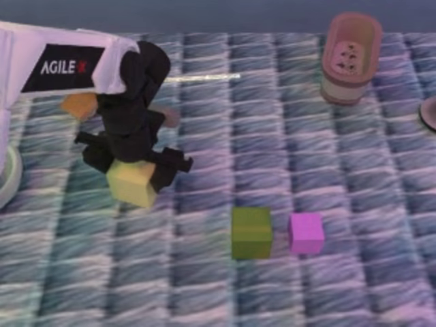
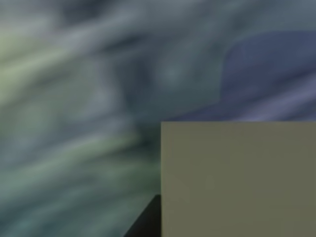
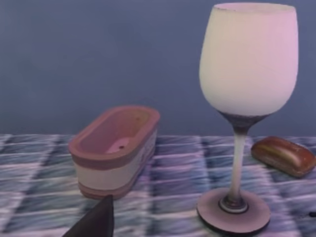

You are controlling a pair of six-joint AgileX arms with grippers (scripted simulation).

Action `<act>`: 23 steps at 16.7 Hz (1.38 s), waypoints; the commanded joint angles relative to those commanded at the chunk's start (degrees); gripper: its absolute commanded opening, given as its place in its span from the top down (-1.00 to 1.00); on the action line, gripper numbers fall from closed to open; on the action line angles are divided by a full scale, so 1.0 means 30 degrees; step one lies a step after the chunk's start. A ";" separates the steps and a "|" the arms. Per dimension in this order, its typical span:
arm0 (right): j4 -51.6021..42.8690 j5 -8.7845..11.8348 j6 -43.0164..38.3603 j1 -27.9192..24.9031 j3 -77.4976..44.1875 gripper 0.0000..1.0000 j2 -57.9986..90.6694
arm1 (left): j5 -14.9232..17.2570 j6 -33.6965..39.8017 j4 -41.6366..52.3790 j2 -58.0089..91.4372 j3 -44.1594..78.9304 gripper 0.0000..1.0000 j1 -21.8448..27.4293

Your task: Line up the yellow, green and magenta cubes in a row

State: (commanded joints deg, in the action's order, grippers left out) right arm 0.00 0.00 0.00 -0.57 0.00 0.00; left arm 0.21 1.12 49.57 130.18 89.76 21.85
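My left gripper (image 1: 133, 165) is shut on the pale yellow cube (image 1: 133, 185) at the left of the table. In the left wrist view that yellow cube (image 2: 237, 177) fills the near corner, with one dark finger (image 2: 148, 222) flat against its side. The olive-green cube (image 1: 251, 232) and the small magenta cube (image 1: 306, 233) sit side by side, a narrow gap apart, at the front middle, to the right of the yellow one. My right arm is outside the top view. Only one of its fingertips (image 3: 98, 219) shows, far off to the side, with the pink tub just above it in the right wrist view.
A pink oval tub (image 1: 351, 58) stands at the back right, with a wine glass (image 3: 244, 98) and a brown loaf (image 3: 284, 155) beyond it at the right edge. A flat orange-brown block (image 1: 80, 105) lies behind my left arm. A white round object (image 1: 7, 178) sits at the left edge.
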 joint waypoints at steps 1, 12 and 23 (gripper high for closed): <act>0.0000 0.0000 0.0000 0.0000 0.0000 -1.00 0.0000 | 0.0000 0.0000 0.0000 0.0000 0.0000 0.81 0.0000; 0.0000 0.0000 0.0000 0.0000 0.0000 -1.00 0.0000 | -0.0005 -0.0020 0.0128 -0.0234 0.0089 1.00 -0.0018; 0.0000 0.0000 0.0000 0.0000 0.0000 -1.00 0.0000 | -0.0022 0.0029 0.4503 -0.1973 0.2717 1.00 -0.0381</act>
State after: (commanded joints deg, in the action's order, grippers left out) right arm 0.00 0.00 0.00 -0.57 0.00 0.00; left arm 0.15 1.21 63.08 124.27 97.91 20.71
